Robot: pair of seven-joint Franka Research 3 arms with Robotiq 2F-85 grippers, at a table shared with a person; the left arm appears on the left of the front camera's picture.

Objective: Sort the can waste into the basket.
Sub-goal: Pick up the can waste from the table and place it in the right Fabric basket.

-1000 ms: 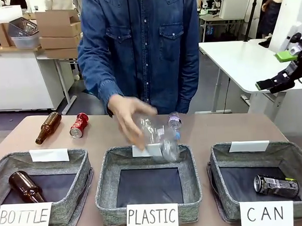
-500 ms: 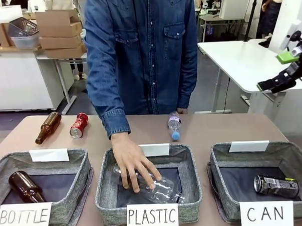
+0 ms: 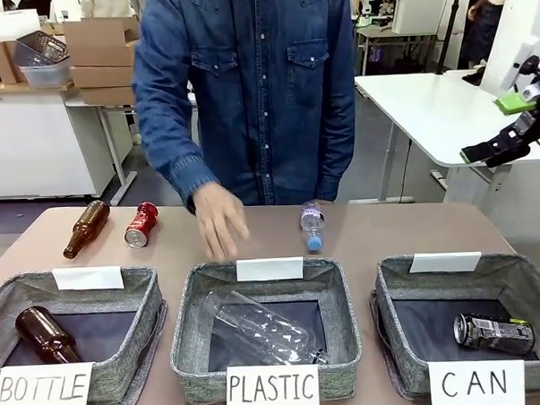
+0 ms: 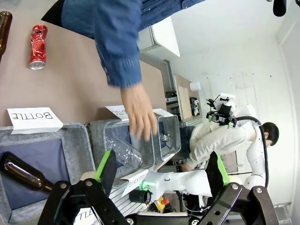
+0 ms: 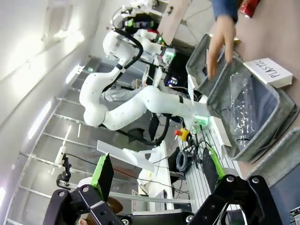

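A shiny red can (image 3: 141,224) lies on the table at the far left, beside a brown bottle (image 3: 86,228); the same red can (image 4: 37,40) shows in the left wrist view. A black can (image 3: 493,333) lies inside the grey basket (image 3: 389,316) signed "CAN" at the front right. My right gripper (image 3: 492,125) hangs open high at the right, well off the table. In the wrist views my left gripper (image 4: 161,166) and my right gripper (image 5: 157,172) both stand open, with nothing between the fingers.
The "PLASTIC" bin (image 3: 186,336) holds a clear bottle (image 3: 262,327). The "BOTTLE" bin (image 3: 149,315) holds a brown bottle (image 3: 44,335). A small clear bottle (image 3: 312,226) lies behind the middle bin. The person's hand (image 3: 219,221) hovers over the table's far side.
The person lowered the clear bottle into the PLASTIC bin, let it go and drew the hand back toward the far side. Neither gripper moved.
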